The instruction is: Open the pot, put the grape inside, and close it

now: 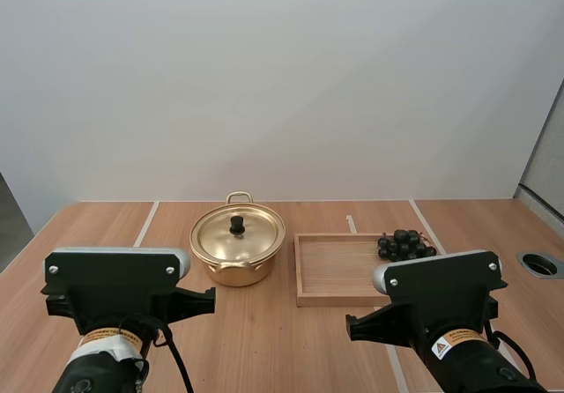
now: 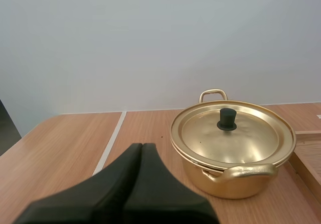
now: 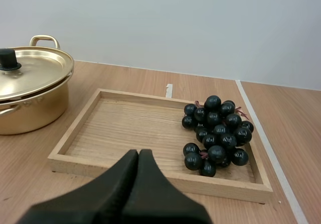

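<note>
A gold pot [image 1: 237, 250] stands mid-table with its lid [image 1: 238, 233] on, a black knob [image 1: 237, 224] on top. The pot [image 2: 233, 153] lies ahead of my left gripper [image 2: 142, 146], whose fingers lie together as one dark wedge, short of it. A bunch of dark grapes [image 1: 405, 245] rests in the right end of a wooden tray [image 1: 339, 298]. In the right wrist view the grapes [image 3: 215, 133] lie ahead of my right gripper [image 3: 139, 152], also shut on nothing, near the tray's [image 3: 95, 123] front rim. The pot [image 3: 30, 91] stands beside the tray.
Pale tape lines [image 1: 145, 222] run across the wooden table. A round hole [image 1: 540, 263] is set in the table near its right edge. Both arm bases [image 1: 115, 287] sit at the near edge. A white wall stands behind the table.
</note>
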